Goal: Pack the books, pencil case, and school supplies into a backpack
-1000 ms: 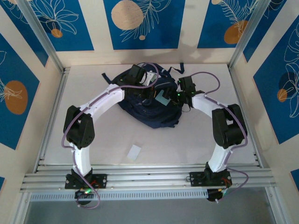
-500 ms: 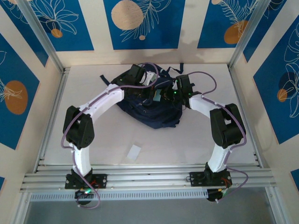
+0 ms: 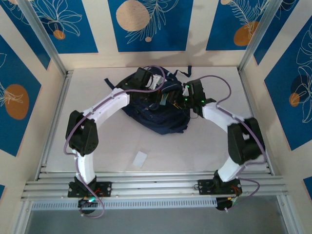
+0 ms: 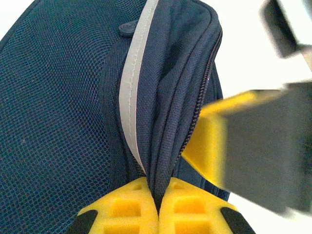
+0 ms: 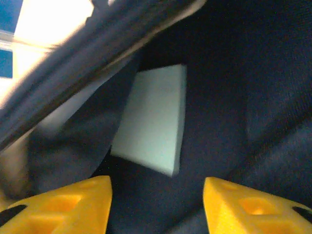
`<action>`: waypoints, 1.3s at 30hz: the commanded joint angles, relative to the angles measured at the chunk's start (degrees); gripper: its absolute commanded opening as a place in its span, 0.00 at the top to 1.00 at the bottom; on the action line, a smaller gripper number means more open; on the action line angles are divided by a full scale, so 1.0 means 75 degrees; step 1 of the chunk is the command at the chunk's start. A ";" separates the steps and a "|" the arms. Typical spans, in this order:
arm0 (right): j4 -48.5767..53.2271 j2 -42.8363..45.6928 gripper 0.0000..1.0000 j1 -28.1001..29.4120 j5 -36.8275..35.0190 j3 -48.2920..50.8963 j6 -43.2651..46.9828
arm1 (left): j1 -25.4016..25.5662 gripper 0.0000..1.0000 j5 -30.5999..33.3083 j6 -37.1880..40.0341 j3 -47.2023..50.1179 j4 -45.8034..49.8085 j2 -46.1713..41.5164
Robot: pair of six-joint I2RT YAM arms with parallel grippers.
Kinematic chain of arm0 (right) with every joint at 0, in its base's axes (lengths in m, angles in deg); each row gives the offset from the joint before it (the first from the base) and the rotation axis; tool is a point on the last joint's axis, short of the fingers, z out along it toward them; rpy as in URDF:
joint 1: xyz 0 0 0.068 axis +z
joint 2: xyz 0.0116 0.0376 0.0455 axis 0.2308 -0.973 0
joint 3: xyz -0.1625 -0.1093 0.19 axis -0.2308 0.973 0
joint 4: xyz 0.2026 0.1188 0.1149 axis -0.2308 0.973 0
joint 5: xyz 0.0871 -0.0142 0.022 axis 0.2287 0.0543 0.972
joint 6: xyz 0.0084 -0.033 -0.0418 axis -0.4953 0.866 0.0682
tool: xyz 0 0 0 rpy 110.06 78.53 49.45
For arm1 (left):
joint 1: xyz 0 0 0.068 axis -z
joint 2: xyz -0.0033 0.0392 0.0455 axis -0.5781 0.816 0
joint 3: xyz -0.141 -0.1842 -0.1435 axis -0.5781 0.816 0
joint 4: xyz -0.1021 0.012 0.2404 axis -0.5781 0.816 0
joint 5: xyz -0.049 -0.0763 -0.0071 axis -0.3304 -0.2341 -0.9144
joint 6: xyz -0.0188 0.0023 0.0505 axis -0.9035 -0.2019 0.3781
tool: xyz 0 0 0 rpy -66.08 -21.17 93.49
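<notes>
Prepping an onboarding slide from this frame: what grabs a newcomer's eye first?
First, the navy backpack at the far middle of the table, with the left gripper pinched shut on the fabric edge of its opening. Past the open right gripper, a light-blue pad sits inside the dark compartment. A small white piece lies by itself on the table, nearer the arm bases.

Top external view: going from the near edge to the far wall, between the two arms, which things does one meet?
Aluminium rail → small white piece → navy backpack → blue wall panel.
</notes>
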 commanded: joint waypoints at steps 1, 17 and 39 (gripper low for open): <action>0.1531 0.1229 0.37 0.0302 -0.0423 0.0259 0.1228 | -0.0071 1.00 -0.0484 -0.0165 -0.0017 -0.0833 -0.0333; 0.3346 0.1099 0.00 0.4838 -0.2005 0.0537 0.1197 | -0.0304 1.00 -0.1110 -0.0088 0.0322 -0.0741 -0.0416; 0.6606 -0.4063 0.01 0.7292 -0.5423 -0.3755 -0.0289 | -0.0528 1.00 -0.1228 -0.0006 0.0647 -0.0749 -0.0773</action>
